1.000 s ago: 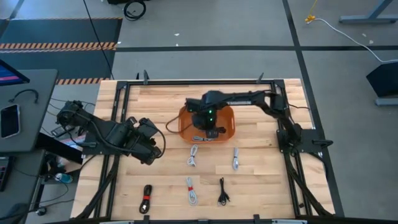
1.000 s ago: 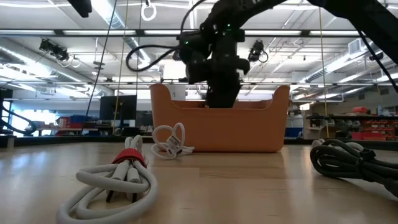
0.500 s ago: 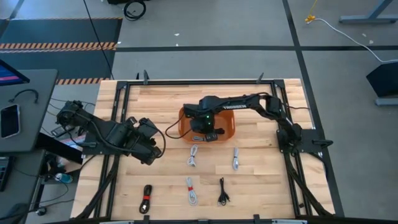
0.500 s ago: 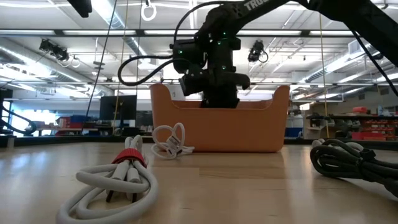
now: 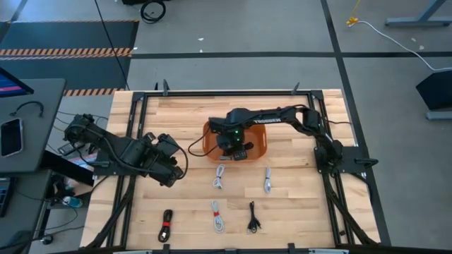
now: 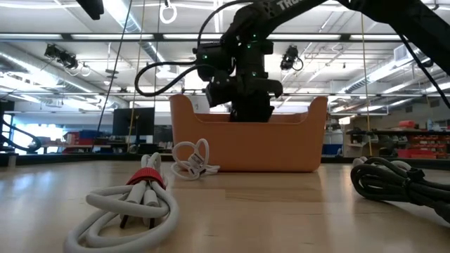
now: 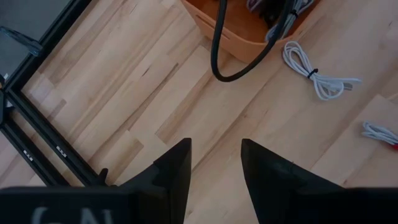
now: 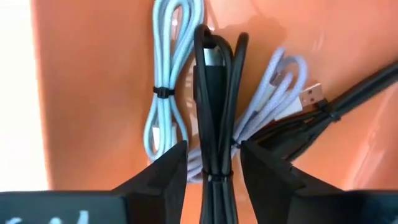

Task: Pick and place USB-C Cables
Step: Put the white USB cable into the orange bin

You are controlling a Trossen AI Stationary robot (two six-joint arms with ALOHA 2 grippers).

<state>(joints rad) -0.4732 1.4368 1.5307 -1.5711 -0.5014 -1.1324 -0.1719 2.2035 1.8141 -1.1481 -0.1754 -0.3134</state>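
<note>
Two fingers of right pincer (image 8: 211,168) stand parted around black cable (image 8: 214,106); grip unclear.

My right gripper (image 5: 235,147) fills the middle of the orange bin (image 5: 260,144), where bundled cables (image 8: 163,118) cover the floor on both sides of my jaws, so little room is left there. In front of the bin, two white cables (image 5: 219,176) and (image 5: 268,179) lie with bare bench (image 5: 180,113) between them. Nearer the front edge lie a black-and-red cable (image 5: 166,225), a white one (image 5: 217,216) and a black one (image 5: 252,216), well apart. My left gripper (image 5: 169,166) has open bench ahead.
</note>
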